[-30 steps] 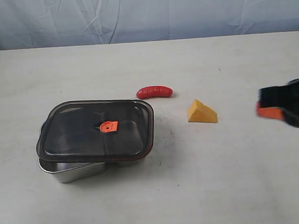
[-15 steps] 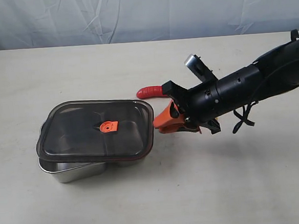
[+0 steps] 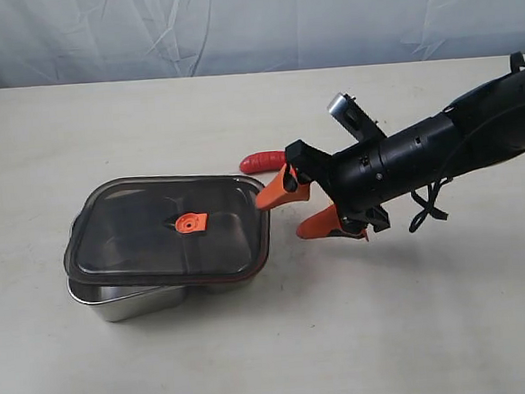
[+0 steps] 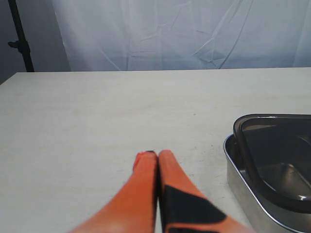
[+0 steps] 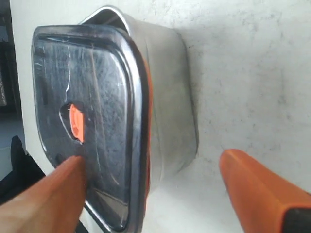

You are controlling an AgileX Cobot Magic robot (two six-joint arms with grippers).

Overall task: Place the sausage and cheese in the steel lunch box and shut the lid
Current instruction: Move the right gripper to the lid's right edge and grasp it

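The steel lunch box [image 3: 126, 301] stands on the left of the table, and the dark lid [image 3: 158, 249] lies askew on top of it, orange valve tab [image 3: 190, 223] at its centre. My right gripper [image 3: 284, 215] is open at the lid's right edge. In the right wrist view the lid [image 5: 92, 97] and box [image 5: 170, 97] take up the left and middle; the right gripper [image 5: 150, 160] has one finger over the lid and the other beside the box wall. Only the red sausage's [image 3: 260, 160] left end shows behind the arm. The cheese is hidden. My left gripper [image 4: 153, 154] is shut and empty, next to the lunch box [image 4: 243, 194].
The pale table [image 3: 256, 360] runs to a light cloth backdrop [image 3: 251, 26]. My right arm [image 3: 439, 148] reaches in from the right edge across the table's middle. A dark stand [image 4: 19, 43] rises at the far corner in the left wrist view.
My right arm has swung in from the right edge to the lid's right side, covering the cheese. Its jaws have gone from shut to wide open. The left gripper has not moved.
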